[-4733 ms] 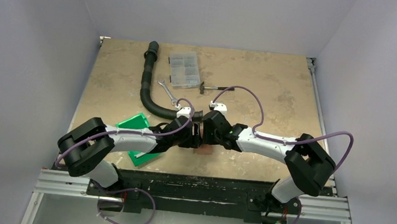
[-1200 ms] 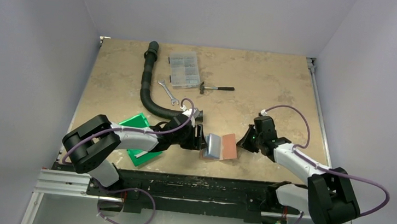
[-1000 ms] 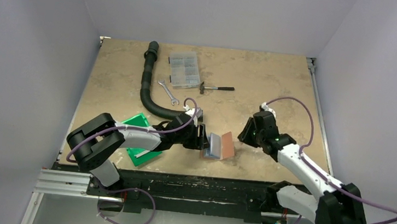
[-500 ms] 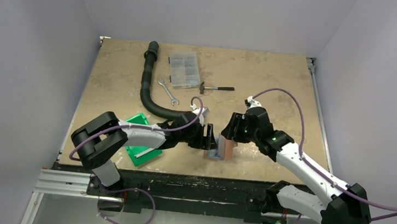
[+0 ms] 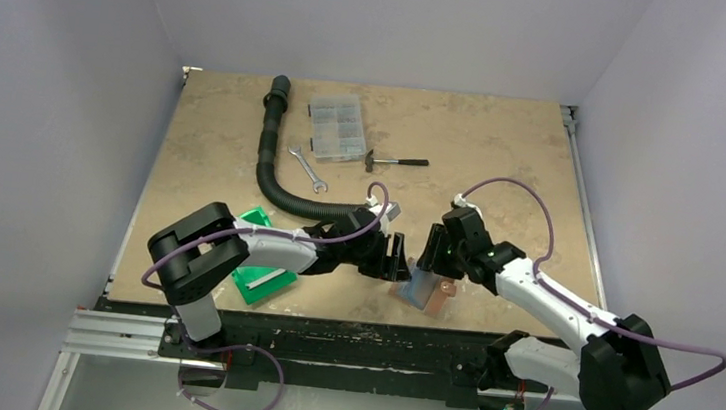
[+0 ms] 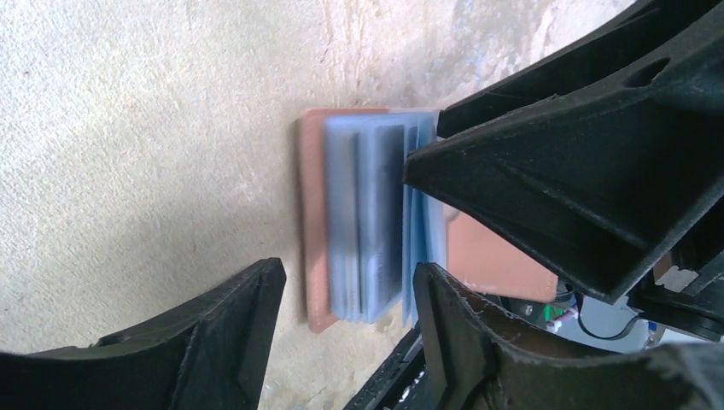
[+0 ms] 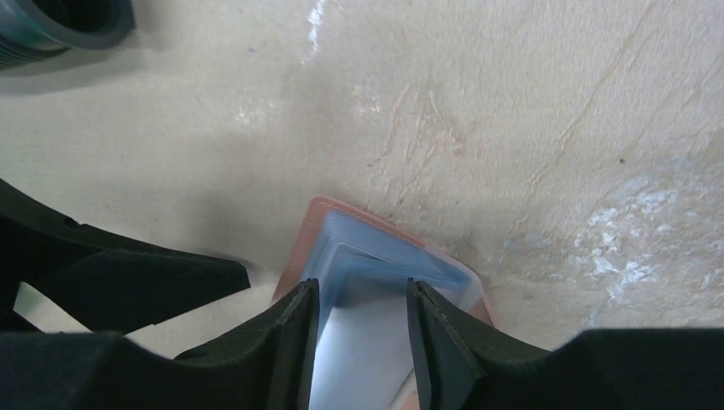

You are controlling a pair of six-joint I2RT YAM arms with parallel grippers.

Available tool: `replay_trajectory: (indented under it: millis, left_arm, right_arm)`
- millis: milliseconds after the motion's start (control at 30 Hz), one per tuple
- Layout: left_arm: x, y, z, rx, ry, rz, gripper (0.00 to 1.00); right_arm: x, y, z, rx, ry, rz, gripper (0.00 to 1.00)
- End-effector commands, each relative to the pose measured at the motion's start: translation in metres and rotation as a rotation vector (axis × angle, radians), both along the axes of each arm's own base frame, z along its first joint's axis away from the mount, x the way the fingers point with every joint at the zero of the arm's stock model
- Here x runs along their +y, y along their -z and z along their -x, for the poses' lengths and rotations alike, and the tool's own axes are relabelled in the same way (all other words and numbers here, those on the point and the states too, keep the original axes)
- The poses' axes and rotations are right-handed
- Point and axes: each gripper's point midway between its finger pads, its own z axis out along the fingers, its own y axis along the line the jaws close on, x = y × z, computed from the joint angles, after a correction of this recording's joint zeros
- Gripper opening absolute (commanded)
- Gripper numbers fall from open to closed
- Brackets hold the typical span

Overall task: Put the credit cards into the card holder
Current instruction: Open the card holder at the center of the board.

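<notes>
The card holder [image 5: 428, 294] stands half folded near the table's front edge, reddish-brown outside and grey-blue inside. In the left wrist view its pocketed edge [image 6: 367, 222] points down between my left gripper's [image 6: 346, 282] open fingers, with a gap on each side. My right gripper [image 7: 359, 290] straddles the grey-blue pockets [image 7: 376, 248] from above, its jaws apart. From the top the left gripper [image 5: 399, 259] and right gripper [image 5: 429, 262] face each other closely over the holder. A darker panel among the pockets may be one of the credit cards; I cannot tell.
A green bin [image 5: 255, 225] with something flat and white in it sits under the left arm. Farther back lie a black corrugated hose [image 5: 277, 172], a wrench [image 5: 307, 168], a clear compartment box [image 5: 336, 127] and a hammer [image 5: 395, 160].
The right arm swung in from the right and its jaws widened over the holder. The holder went from lying open and flat to half folded and slid rightward. The left gripper followed it.
</notes>
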Motion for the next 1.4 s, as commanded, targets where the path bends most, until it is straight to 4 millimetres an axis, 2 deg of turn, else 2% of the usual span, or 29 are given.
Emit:
replay_trajectory:
  millis: [0,133,233,300,400,567,667,733,867,967,1033,1100,1200,1233,1367]
  left_arm:
    - [-0.013,-0.004,-0.006,-0.011,-0.008,0.042,0.60]
    - [-0.012,-0.001,-0.005,-0.005,-0.011,0.047,0.57]
    - [-0.005,-0.006,-0.008,-0.027,-0.031,0.032,0.57]
    - [0.002,-0.012,-0.011,-0.060,-0.047,0.012,0.57]
    - [0.021,-0.015,-0.017,-0.102,-0.089,-0.053,0.57]
    - [0.055,-0.019,-0.016,-0.083,-0.146,-0.058,0.55]
    - [0.079,-0.019,-0.014,-0.066,-0.194,-0.037,0.56]
    - [0.082,-0.022,-0.011,-0.064,-0.190,-0.019,0.57]
    - [0.069,-0.026,-0.006,-0.047,-0.142,0.032,0.57]
    - [0.056,-0.025,-0.006,-0.038,-0.106,0.065,0.59]
    - [0.048,-0.021,-0.006,-0.033,-0.085,0.065,0.59]
    - [0.042,-0.018,-0.007,-0.029,-0.068,0.069,0.59]
    - [0.037,-0.017,-0.008,-0.028,-0.056,0.074,0.61]
    - [0.036,-0.016,-0.008,-0.028,-0.054,0.074,0.61]
    - [0.039,-0.017,-0.008,-0.034,-0.060,0.065,0.62]
  right_arm:
    - [-0.001,0.010,0.001,0.006,0.017,-0.005,0.45]
    - [0.000,0.008,-0.001,-0.004,0.018,-0.014,0.29]
    - [0.005,0.006,-0.001,-0.019,0.009,-0.047,0.21]
    - [0.017,0.002,-0.002,-0.047,-0.032,-0.111,0.14]
    - [0.037,-0.005,-0.010,-0.115,-0.122,-0.190,0.09]
    - [0.080,-0.023,-0.023,-0.178,-0.259,-0.360,0.08]
    - [0.098,-0.032,-0.028,-0.155,-0.323,-0.402,0.12]
    - [0.094,-0.035,-0.031,-0.126,-0.304,-0.359,0.16]
    - [0.052,-0.036,-0.024,-0.084,-0.184,-0.160,0.41]
    - [0.023,-0.039,-0.006,-0.031,-0.130,-0.055,0.56]
    - [0.013,-0.048,0.004,-0.023,-0.106,-0.032,0.64]
    - [0.005,-0.060,0.008,-0.030,-0.088,-0.013,0.83]
    - [-0.014,-0.066,0.012,-0.018,-0.014,0.056,0.97]
    - [-0.019,-0.063,0.015,0.001,0.010,0.073,0.99]
    - [-0.018,-0.037,0.030,0.118,0.086,0.051,0.99]
